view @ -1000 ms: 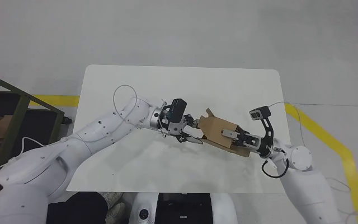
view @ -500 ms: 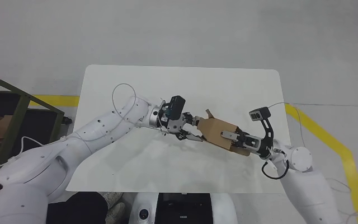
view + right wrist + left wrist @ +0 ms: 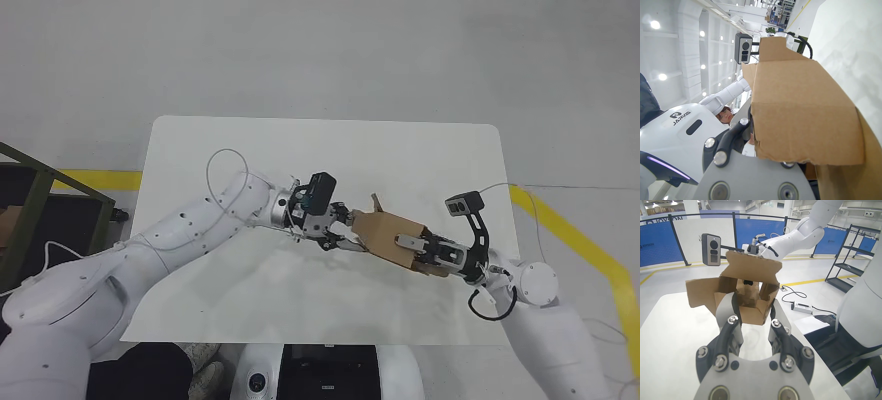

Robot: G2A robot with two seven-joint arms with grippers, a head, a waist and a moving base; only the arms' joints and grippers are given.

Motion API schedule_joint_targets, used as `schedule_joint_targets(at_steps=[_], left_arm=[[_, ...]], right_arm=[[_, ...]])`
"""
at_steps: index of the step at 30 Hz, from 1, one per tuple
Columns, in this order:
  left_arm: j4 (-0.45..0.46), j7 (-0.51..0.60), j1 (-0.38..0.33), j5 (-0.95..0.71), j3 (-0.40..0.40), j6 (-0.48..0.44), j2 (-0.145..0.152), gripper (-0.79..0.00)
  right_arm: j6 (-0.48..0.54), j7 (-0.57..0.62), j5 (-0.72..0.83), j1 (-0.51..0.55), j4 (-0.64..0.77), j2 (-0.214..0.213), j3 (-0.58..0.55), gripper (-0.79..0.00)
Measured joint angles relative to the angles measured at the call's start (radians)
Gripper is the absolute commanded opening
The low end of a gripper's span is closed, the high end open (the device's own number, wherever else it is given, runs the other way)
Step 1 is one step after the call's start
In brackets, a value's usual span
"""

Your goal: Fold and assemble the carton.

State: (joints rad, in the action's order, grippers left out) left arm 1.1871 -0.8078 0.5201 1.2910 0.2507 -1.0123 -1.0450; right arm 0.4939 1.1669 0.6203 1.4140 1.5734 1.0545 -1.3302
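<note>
A brown carton (image 3: 388, 236) is held above the white table (image 3: 230, 150), a little right of centre. My right gripper (image 3: 418, 246) is shut on its right wall, with one finger (image 3: 408, 239) lying on the top panel. In the right wrist view the carton (image 3: 802, 113) hides one finger of that gripper. The open end of the carton (image 3: 749, 289), flaps spread, faces my left gripper (image 3: 753, 306). That gripper is open, and its fingers (image 3: 726, 306) straddle the lower flap. My left gripper (image 3: 345, 241) shows at the carton's left end in the top view.
Bare table surface lies behind and to the left of the carton. A dark metal rack (image 3: 30, 200) stands off the table's left side. The table's front edge (image 3: 300, 342) is close below both arms.
My left gripper has shifted slightly right, up against the carton's open end, and the raised flap there now stands less spread. The right gripper has kept still with the carton.
</note>
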Motion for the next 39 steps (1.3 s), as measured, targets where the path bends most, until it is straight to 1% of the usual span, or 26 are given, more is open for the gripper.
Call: schedule_joint_targets(at_steps=[7,15,27,31,39], left_arm=[[-0.019,0.0,0.001,0.024,0.007,0.0,-0.013,-0.459],[-0.028,-0.012,0.022,0.041,0.044,0.012,-0.02,-0.459],[-0.013,0.0,0.067,0.007,0.107,0.0,-0.007,-0.453],[-0.007,0.0,0.074,0.005,0.104,0.0,-0.002,-0.44],[-0.023,0.0,0.071,-0.038,0.09,0.0,0.01,-0.449]], right_arm=[[-0.002,-0.001,0.003,-0.008,-0.007,0.001,0.006,-0.785],[-0.002,-0.007,0.0,-0.016,-0.015,0.002,0.013,-0.785],[-0.011,-0.018,-0.008,-0.025,-0.018,0.003,0.021,-0.785],[-0.011,-0.021,-0.008,-0.024,-0.018,0.003,0.021,-0.785],[-0.008,-0.017,-0.007,-0.023,-0.015,0.002,0.021,-0.785]])
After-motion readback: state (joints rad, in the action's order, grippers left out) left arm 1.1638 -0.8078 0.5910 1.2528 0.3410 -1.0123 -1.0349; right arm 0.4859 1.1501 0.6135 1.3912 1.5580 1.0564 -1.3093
